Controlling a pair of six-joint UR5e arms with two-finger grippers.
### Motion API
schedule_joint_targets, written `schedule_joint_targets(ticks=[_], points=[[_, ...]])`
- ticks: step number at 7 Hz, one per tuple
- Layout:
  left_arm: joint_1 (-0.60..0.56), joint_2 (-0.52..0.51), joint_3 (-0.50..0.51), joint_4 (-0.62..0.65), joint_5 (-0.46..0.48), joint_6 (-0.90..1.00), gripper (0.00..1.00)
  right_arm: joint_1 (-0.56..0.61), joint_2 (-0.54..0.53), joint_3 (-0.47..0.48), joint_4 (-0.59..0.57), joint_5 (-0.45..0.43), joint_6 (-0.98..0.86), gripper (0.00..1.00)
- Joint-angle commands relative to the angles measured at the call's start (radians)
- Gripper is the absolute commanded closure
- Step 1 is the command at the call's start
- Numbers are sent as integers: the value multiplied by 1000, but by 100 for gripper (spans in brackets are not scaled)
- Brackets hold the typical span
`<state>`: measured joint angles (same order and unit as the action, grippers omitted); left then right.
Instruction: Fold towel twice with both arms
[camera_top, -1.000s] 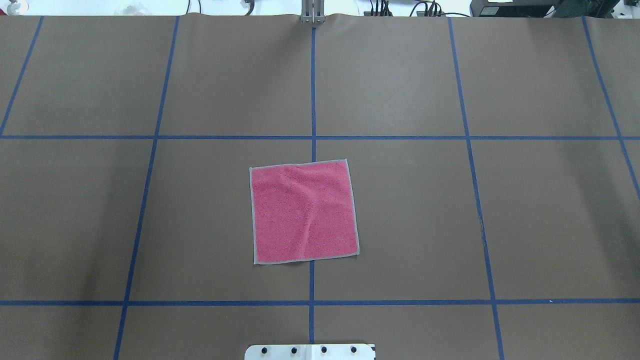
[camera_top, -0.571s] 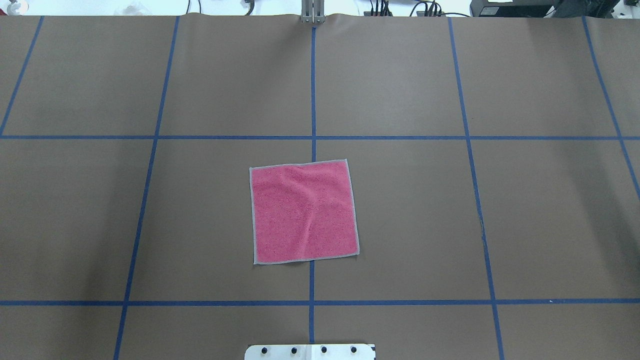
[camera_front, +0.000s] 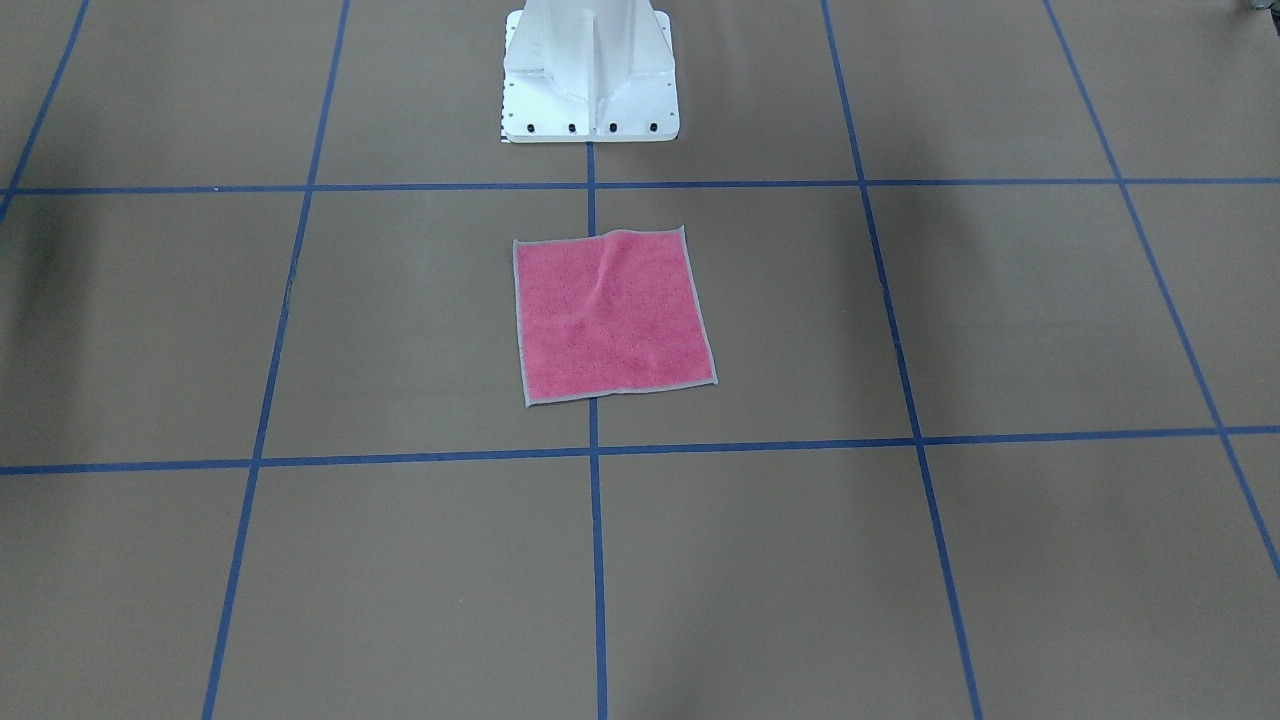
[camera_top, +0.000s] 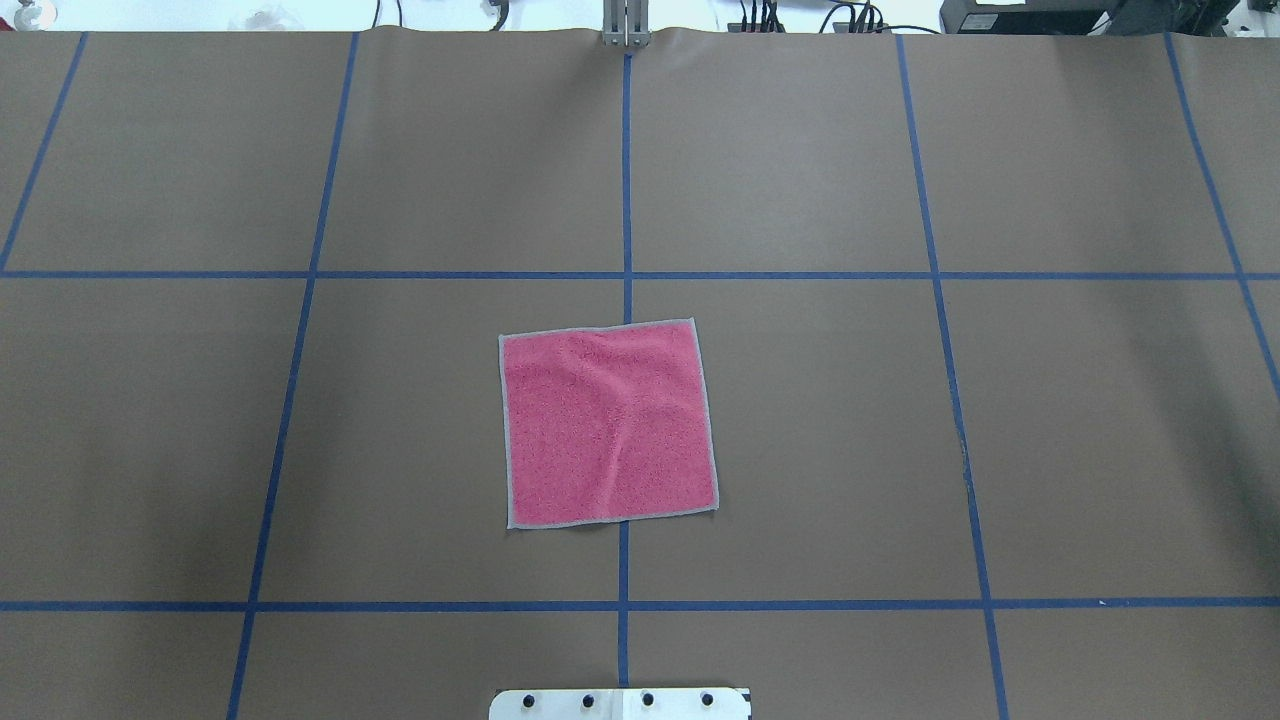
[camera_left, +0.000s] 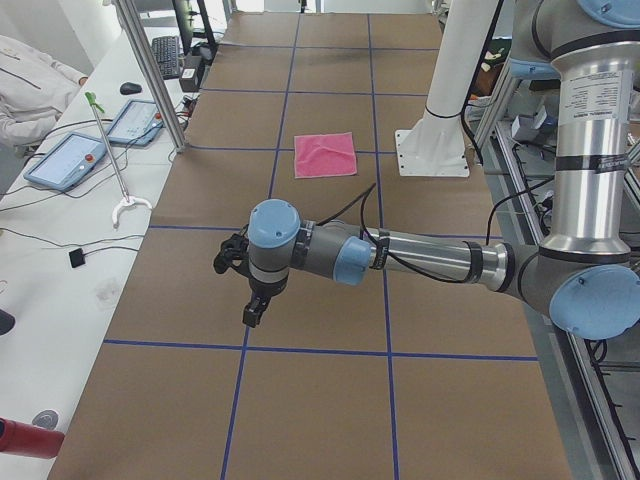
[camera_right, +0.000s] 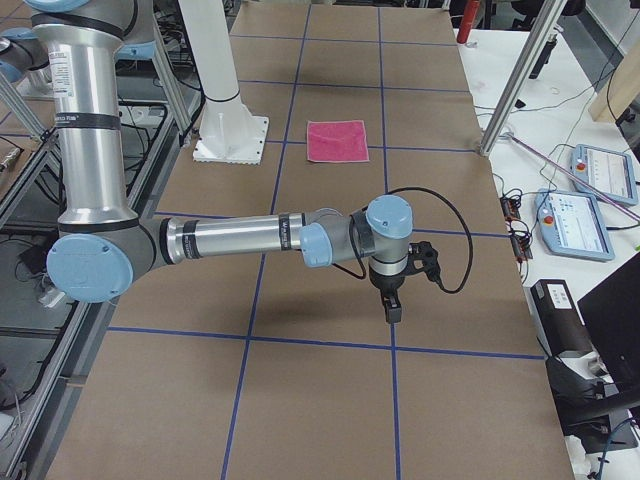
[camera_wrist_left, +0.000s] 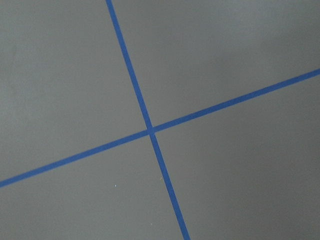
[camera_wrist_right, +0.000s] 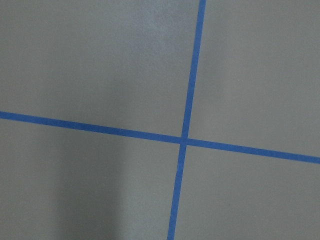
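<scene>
Brown paper table cover (camera_top: 900, 450), gridded with blue tape lines (camera_top: 626, 180). Entries run from the robot's left to its right.

1. White side bench (camera_left: 60, 260) at the far left: two tablets (camera_left: 68, 160), a white hooked rod (camera_left: 110, 160) and a person's pale sleeve (camera_left: 30, 85).
2. Left arm (camera_left: 420, 258), stretched low and level over the paper. The left gripper (camera_left: 252, 312) points down, well apart from the towel. It shows in a side view only, so I cannot tell whether its fingers are parted or together. Its wrist camera sees a tape crossing (camera_wrist_left: 150, 131).
3. Towel (camera_top: 608, 423), pink face up, flat and unfolded with a shallow wrinkle, turned slightly askew. It straddles the centre tape line, near the white pedestal base (camera_top: 620, 704) (bolted, on the same line). Paper and tape alone lie between it and either gripper.
4. Right arm (camera_right: 240, 240), likewise low and level. The right gripper (camera_right: 390, 308) points down near a tape line, well apart from the towel, and its finger state cannot be told either. Its wrist camera sees a tape crossing (camera_wrist_right: 183, 140).
5. Far-right bench: an aluminium post (camera_right: 520, 80) and two pendants (camera_right: 603, 172).
</scene>
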<state>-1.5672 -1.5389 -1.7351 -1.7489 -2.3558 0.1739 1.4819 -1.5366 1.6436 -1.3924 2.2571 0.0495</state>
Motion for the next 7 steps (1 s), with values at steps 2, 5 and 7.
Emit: schedule_joint_targets(ticks=[2, 5, 7], points=[[1, -46, -29, -56, -3, -132, 0, 0, 10, 5, 70, 5, 19, 0], [103, -50, -34, -274, -5, -325, 0, -104, 18, 91, 73, 12, 224, 0], [267, -69, -35, -418, 6, -622, 0, -231, 20, 169, 187, 6, 545, 0]])
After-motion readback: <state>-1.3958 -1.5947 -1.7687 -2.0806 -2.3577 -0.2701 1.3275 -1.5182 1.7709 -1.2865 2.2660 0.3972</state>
